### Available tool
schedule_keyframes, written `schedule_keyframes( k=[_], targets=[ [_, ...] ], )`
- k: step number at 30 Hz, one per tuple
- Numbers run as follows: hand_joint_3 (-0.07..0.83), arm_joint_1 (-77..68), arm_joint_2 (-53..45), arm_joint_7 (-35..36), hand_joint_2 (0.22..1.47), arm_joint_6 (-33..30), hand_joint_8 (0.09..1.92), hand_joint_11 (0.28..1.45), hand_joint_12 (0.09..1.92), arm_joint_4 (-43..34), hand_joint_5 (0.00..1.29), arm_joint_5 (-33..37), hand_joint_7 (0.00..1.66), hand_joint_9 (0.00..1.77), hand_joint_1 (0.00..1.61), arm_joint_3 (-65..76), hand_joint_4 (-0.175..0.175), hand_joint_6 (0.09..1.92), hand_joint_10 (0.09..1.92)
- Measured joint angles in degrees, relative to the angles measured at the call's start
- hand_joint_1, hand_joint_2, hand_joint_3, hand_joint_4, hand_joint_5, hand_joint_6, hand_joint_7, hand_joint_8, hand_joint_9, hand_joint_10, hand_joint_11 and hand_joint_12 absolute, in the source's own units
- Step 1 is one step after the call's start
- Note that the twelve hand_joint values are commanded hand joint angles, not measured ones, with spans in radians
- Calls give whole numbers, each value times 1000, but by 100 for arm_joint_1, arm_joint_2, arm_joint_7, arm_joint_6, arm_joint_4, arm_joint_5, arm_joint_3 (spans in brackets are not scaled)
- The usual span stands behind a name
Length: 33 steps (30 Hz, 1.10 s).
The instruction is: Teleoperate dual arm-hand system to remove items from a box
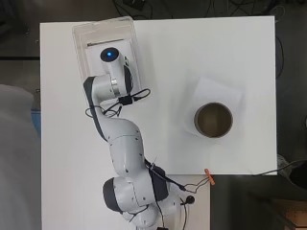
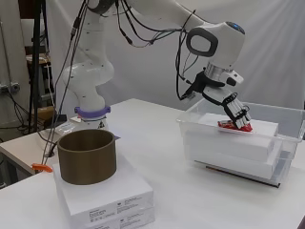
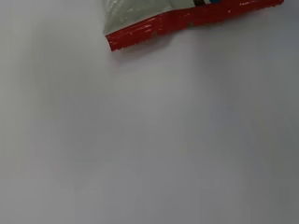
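A desk point(image 1: 230, 48) carries two groups of things, well apart. In the overhead view, a box point(image 1: 79, 36) sits at the upper left, and a cylinder point(image 1: 213, 120) stands at the right on stacked paper packs point(image 2: 109, 198). Inside the box, a block point(image 2: 228, 138) lies on the bottom, and a packet point(image 2: 231, 126) lies on top of the block. The robot hand point(image 2: 236, 110) reaches down into the box, just above the packet. The arm's base stands at the desk's near edge.

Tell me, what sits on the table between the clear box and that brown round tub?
Nothing: in the overhead view the table between the clear box and the brown tub is bare white.
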State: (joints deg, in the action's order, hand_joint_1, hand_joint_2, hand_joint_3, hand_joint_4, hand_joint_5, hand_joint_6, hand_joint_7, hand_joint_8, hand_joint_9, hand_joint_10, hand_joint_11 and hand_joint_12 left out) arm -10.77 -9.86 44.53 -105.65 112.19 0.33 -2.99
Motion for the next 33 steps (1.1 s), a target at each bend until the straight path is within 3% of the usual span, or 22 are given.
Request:
schedule_keyframes(
  k=[5,8,9,10,11,12,13,15,17,18,19,20,21,22,23,27,33],
  targets=[
    [-1,-25,-334,231,995,380,87,552,87,-411,312,-211,450,534,123,-62,-21,87,87],
    [-11,-60,-557,95,961,593,87,495,87,-629,115,-492,260,374,123,-109,-61,87,87],
    [-4,-74,-589,54,1062,685,435,600,87,-691,313,-547,432,575,487,-119,-40,540,87],
    [0,-88,-634,12,1140,811,844,664,446,-792,458,-595,541,716,850,-127,-85,990,536],
    [8,-92,-690,-6,1200,946,1176,716,929,-917,572,-622,609,826,1005,-134,-51,1215,1068],
    [4,-91,-715,5,1214,1018,1505,808,1328,-1023,675,-624,728,982,1025,-139,6,1288,1460],
    [-1,-93,-710,36,1214,1008,1714,888,1581,-1079,744,-620,821,1104,1017,-143,51,1304,1689],
    [-7,-102,-671,54,1207,882,1888,981,1798,-1025,804,-649,910,1223,998,-174,98,1305,1869],
    [-6,-119,-600,19,1198,895,1920,1030,1855,-918,827,-718,951,1273,1095,-221,151,1541,1910],
    [-5,-134,-526,-33,1192,959,1648,883,1716,-922,663,-787,840,1127,862,-261,98,1135,1692],
    [-14,-147,-421,-110,1109,1000,1100,691,1198,-972,454,-867,648,854,514,-299,45,683,1171],
    [-11,-153,-287,-172,1055,1003,636,575,717,-1039,329,-919,511,652,273,-321,14,371,709],
    [-6,-160,-144,-232,1034,995,339,531,392,-1103,266,-935,454,558,136,-331,-2,189,397],
    [-3,-171,-6,-310,1026,1009,171,524,202,-1173,240,-942,437,528,65,-341,-8,92,211],
    [-2,-182,93,-395,1022,1079,87,530,104,-1254,234,-951,436,523,30,-349,-10,87,113],
    [-2,-207,-75,-724,1016,1585,87,570,87,-1496,244,-871,474,565,0,-351,-27,87,87],
    [-2,-175,-170,-914,1015,1379,87,598,87,-1061,282,-421,524,600,46,-256,-42,87,87]
  ],
)
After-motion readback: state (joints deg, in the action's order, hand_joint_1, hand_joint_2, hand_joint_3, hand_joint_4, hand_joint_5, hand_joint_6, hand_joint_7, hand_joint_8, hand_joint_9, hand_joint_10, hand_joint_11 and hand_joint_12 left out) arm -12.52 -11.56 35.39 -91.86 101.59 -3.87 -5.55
